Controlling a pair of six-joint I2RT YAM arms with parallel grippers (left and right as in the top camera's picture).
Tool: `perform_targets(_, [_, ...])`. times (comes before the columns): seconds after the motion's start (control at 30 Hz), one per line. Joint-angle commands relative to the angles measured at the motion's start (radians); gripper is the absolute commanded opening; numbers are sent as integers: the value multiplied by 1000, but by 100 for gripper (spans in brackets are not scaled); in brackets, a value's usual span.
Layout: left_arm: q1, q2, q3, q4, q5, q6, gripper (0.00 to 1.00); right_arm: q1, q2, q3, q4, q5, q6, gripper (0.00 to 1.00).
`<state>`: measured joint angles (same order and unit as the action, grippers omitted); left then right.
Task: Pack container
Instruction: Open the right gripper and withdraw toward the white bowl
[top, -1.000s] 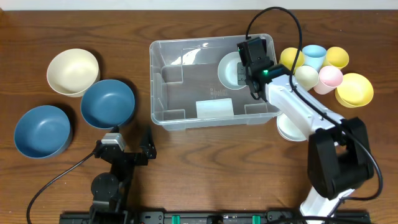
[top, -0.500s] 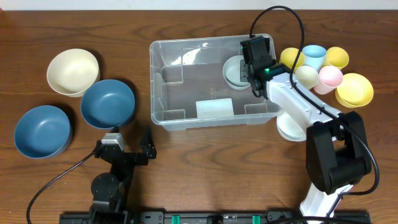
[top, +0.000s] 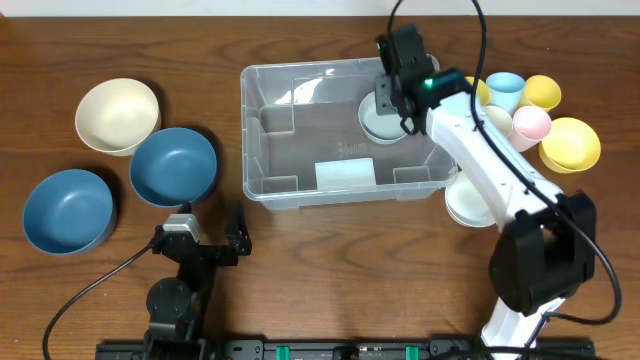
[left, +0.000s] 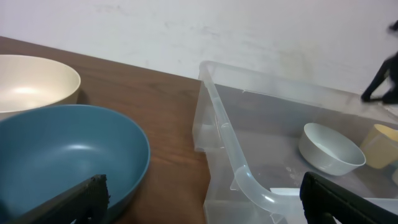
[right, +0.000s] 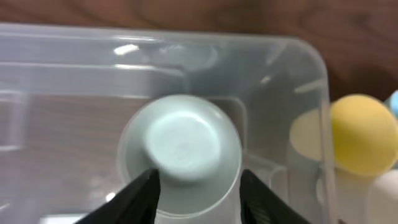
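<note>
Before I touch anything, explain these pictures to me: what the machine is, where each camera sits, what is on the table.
Two robot arms work at a wooden table. One picture looks down from above; the other two come from cameras on the wrists. In the middle stands a clear container with a pale bowl on its floor. The right end effector hangs above that bowl, open, holding nothing. The left end effector sits open at the near edge. Left lie two blue bowls and a cream bowl; right, pastel cups and yellow bowls.
</note>
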<state>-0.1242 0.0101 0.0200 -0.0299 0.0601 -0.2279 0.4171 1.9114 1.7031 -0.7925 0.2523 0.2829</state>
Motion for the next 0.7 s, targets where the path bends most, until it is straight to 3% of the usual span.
perform_targets(0.0, [6, -6, -16, -37, -3, 21, 98, 15, -97, 121, -93, -59, 55, 46])
perform_targets(0.27, [6, -6, -16, -37, -3, 21, 98, -50, -330, 209, -388, -48, 155, 61])
perform_targets(0.67, [6, -6, -16, -37, -3, 21, 98, -370, -428, 130, -708, -39, 221, 64])
